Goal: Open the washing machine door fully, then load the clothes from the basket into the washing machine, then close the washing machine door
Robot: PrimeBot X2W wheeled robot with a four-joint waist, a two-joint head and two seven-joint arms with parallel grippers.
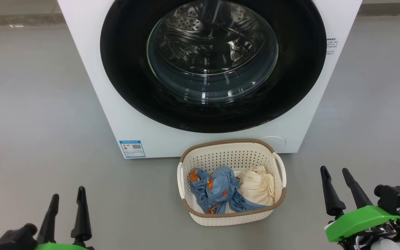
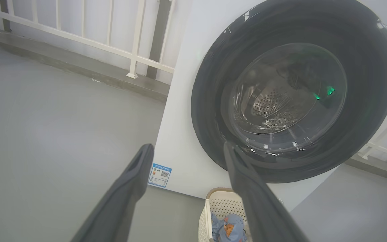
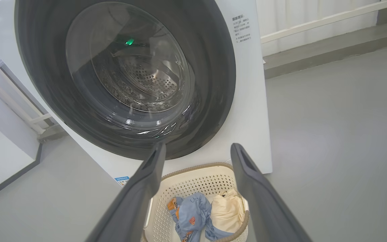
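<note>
Your head view looks forward and steeply down, square on to the washing machine (image 1: 130,132), close enough that its door (image 1: 213,62) is cut off at 12 o'clock; the basket (image 1: 231,219) lies at 6. Your left wrist view looks in from low on the left, with the door at 1 o'clock. Your right wrist view looks from the right, door at 11. All three share the door, basket and blue label sticker (image 1: 132,148).

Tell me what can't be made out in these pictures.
Top of the washing machine: cut off by head view's upper edge.
Print on the blue label: too small, head view.
Lower folds of the clothes: hidden by basket wall, head view.
Any handle on the door: lost in glossy black, all views.
</note>
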